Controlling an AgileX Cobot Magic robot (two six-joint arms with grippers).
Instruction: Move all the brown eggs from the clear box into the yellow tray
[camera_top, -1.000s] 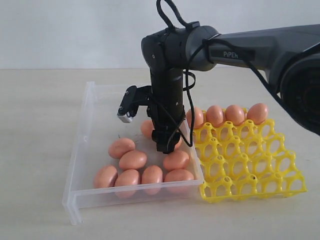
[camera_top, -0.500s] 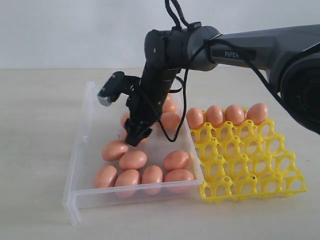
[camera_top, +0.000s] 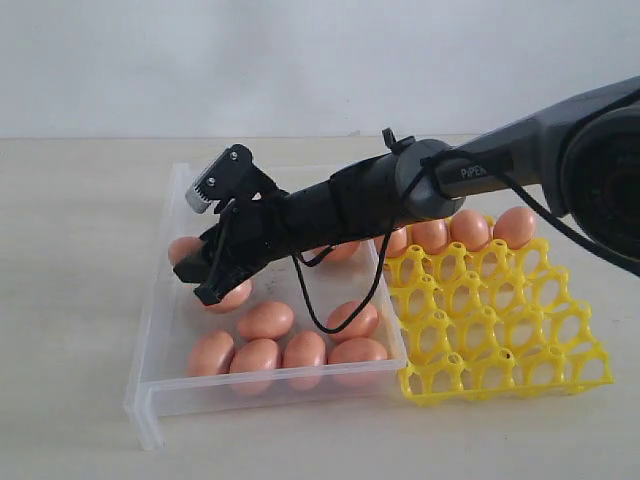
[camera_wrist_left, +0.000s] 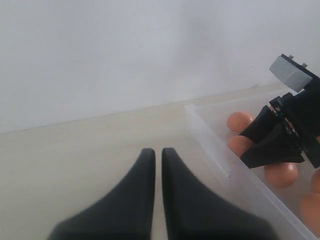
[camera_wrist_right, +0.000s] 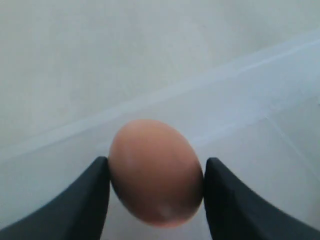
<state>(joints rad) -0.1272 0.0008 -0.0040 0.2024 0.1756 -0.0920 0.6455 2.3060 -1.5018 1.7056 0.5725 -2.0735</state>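
Observation:
My right gripper (camera_wrist_right: 157, 161) is shut on a brown egg (camera_wrist_right: 155, 172), with both black fingers against its sides. In the exterior view this gripper (camera_top: 192, 283) reaches across the clear box (camera_top: 160, 310) to its left wall, and the held egg (camera_top: 183, 247) peeks out at the fingertips. Several more brown eggs (camera_top: 285, 350) lie in the near part of the box. The yellow tray (camera_top: 500, 345) stands to the box's right with several eggs (camera_top: 470, 228) in its back row. My left gripper (camera_wrist_left: 157, 151) is shut and empty over the table beside the box (camera_wrist_left: 215, 150).
The right arm's forearm and its black cable (camera_top: 320, 320) stretch low across the box over the loose eggs. Another egg (camera_top: 232, 296) lies just under the right gripper's fingers. Bare beige table (camera_top: 70, 300) lies left of the box.
The right arm has swung down and to the left, from standing upright over the box's middle to lying low across it. Its gripper now sits at the left wall with an egg between the fingers.

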